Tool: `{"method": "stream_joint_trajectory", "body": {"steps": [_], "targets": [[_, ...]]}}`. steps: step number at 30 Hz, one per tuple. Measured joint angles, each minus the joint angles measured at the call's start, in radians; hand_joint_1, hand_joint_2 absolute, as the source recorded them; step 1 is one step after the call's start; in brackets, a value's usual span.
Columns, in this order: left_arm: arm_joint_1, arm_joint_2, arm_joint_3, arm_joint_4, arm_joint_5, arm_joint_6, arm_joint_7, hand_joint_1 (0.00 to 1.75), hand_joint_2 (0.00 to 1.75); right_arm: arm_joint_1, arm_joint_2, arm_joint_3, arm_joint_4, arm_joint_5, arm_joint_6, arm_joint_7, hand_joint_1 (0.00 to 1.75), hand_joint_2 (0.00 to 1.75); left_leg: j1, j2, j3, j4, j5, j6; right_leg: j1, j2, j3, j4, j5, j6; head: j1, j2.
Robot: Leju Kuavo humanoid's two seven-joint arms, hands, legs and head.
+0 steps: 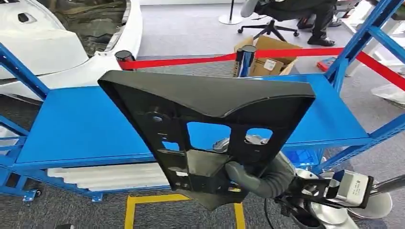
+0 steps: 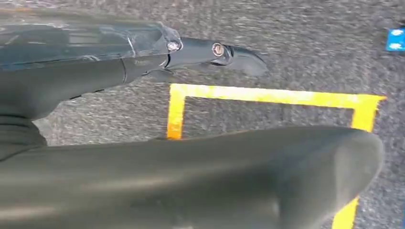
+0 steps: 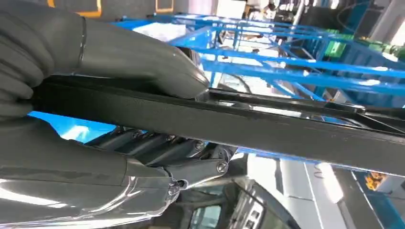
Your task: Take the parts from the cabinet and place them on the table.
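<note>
- Left wrist view: left hand (image 2: 205,52) hangs over grey carpet, fingers straight, nothing held.
- Large black moulded plastic panel with cut-outs (image 1: 210,124) held upright over blue metal table (image 1: 76,129).
- Right hand (image 1: 253,179) clamps its right side edge only, towards the lower end; smooth plastic, top-heavy: could pivot or slip when lowered.

right hand (image 1: 258,179): smooth grey rubbery covering with a thick grey thumb (image 3: 138,57); darker metal fingers (image 3: 157,148) with round silver screws at the pivots. behind it a ribbed grey flexible wrist cover (image 1: 279,174), a white-grey box-shaped wrist module (image 1: 356,188) bearing small dark lettering, thin black cables, and silver rounded arm shells (image 1: 329,212).
left hand (image 2: 205,52): dark glossy fingers, silver screw heads, thick matte grey thumb (image 2: 215,176).
</note>
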Motion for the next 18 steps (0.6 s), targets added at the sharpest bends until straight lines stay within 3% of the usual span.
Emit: {"method": "stream_joint_trajectory", "body": {"steps": [1,2,3,4,5,7,8,9,11,13,14,15,16,17,18], "targets": [[0.0,0.0,0.0,0.0,-0.001,0.0,0.0,0.0,1.75,0.001,0.0,0.0,0.0,0.0,0.0,0.0,1.75,1.75,0.002,0.0,0.036,-0.043,0.035,-0.002,-0.002,0.0,-0.015,0.007,0.005,0.004,0.0,0.0],[-0.001,0.0,0.0,0.0,-0.001,0.0,-0.002,0.0,1.75,0.001,0.0,0.0,0.0,-0.001,0.0,0.0,1.75,1.75,0.005,0.0,0.093,-0.123,0.07,-0.004,-0.003,0.0,-0.03,0.017,0.009,0.009,0.0,0.0],[-0.002,0.0,0.0,-0.001,-0.003,0.0,-0.002,0.0,1.75,0.001,0.0,-0.001,0.0,-0.002,0.0,0.0,1.75,1.75,0.008,0.001,0.15,-0.207,0.082,-0.006,-0.004,0.0,-0.041,0.028,0.012,0.013,0.0,0.0],[-0.005,0.0,0.0,-0.001,-0.007,-0.001,-0.003,0.0,1.75,0.001,0.0,-0.001,0.0,-0.003,0.003,-0.001,1.75,1.75,0.008,0.0,0.193,-0.275,0.063,-0.006,0.002,0.0,-0.054,0.041,0.013,0.017,0.0,0.0],[-0.006,0.0,0.001,-0.001,-0.013,-0.002,-0.004,0.0,1.75,0.0,0.0,-0.002,-0.001,-0.004,0.003,-0.002,1.75,1.75,0.004,-0.001,0.205,-0.303,0.053,0.007,0.003,0.0,-0.062,0.048,0.018,0.024,0.002,0.0],[-0.006,0.0,0.002,-0.001,-0.02,-0.002,-0.005,0.0,1.75,0.0,0.0,-0.003,-0.001,-0.008,0.006,-0.004,1.75,1.75,0.0,-0.001,0.19,-0.299,0.055,0.015,0.001,0.0,-0.071,0.049,0.036,0.037,0.002,0.0],[-0.004,0.0,0.002,-0.001,-0.02,-0.002,-0.005,0.0,1.75,0.0,0.0,-0.004,-0.001,-0.008,0.008,-0.005,1.75,1.75,0.0,-0.001,0.183,-0.299,0.062,0.025,0.0,0.0,-0.074,0.047,0.044,0.044,0.002,0.0],[-0.004,0.0,0.003,-0.001,-0.02,-0.002,-0.005,0.0,1.75,0.001,-0.002,-0.006,0.0,-0.008,0.01,-0.006,1.75,1.75,0.005,0.003,0.176,-0.304,0.073,0.041,-0.003,0.001,-0.081,0.053,0.031,0.05,0.002,0.0],[-0.005,0.0,0.005,-0.001,-0.021,-0.002,-0.005,0.0,1.75,0.0,-0.002,-0.008,0.0,-0.01,0.012,-0.006,1.75,1.75,0.003,0.006,0.16,-0.303,0.086,0.053,-0.004,0.002,-0.094,0.087,-0.032,0.057,0.004,0.0],[-0.006,0.001,0.008,-0.002,-0.025,-0.001,-0.006,0.0,1.75,-0.001,-0.002,-0.014,0.0,-0.013,0.012,-0.008,1.75,1.75,0.0,0.007,0.139,-0.303,0.104,0.062,-0.006,0.002,-0.122,0.21,-0.137,0.06,0.006,0.0],[-0.006,0.002,0.01,-0.002,-0.029,-0.001,-0.006,0.0,1.75,-0.001,-0.002,-0.015,0.0,-0.014,0.012,-0.008,1.75,1.75,-0.002,0.008,0.127,-0.302,0.114,0.064,-0.006,0.001,-0.134,0.28,-0.173,0.061,0.005,0.0],[-0.006,0.002,0.013,-0.002,-0.033,-0.001,-0.006,0.0,1.75,-0.001,-0.002,-0.016,0.0,-0.014,0.013,-0.009,1.75,1.75,-0.004,0.008,0.114,-0.301,0.123,0.064,-0.006,0.002,-0.137,0.329,-0.182,0.061,0.006,0.0],[-0.006,0.002,0.017,-0.002,-0.034,-0.001,-0.006,0.0,1.75,-0.001,-0.003,-0.017,0.0,-0.015,0.014,-0.009,1.75,1.75,-0.007,0.009,0.1,-0.299,0.133,0.064,-0.006,0.002,-0.124,0.34,-0.164,0.059,0.006,0.0],[-0.005,0.002,0.018,-0.002,-0.035,-0.001,-0.006,0.0,1.75,-0.002,-0.003,-0.018,0.0,-0.016,0.015,-0.009,1.75,1.75,-0.01,0.008,0.088,-0.298,0.143,0.064,-0.006,0.002,-0.09,0.309,-0.128,0.056,0.006,0.0],[-0.006,0.002,0.018,-0.002,-0.036,0.0,-0.007,0.0,1.75,-0.003,-0.003,-0.018,0.0,-0.018,0.015,-0.011,1.75,1.75,-0.013,0.008,0.076,-0.298,0.152,0.064,-0.005,0.004,-0.035,0.236,-0.09,0.05,0.005,0.0]]}}
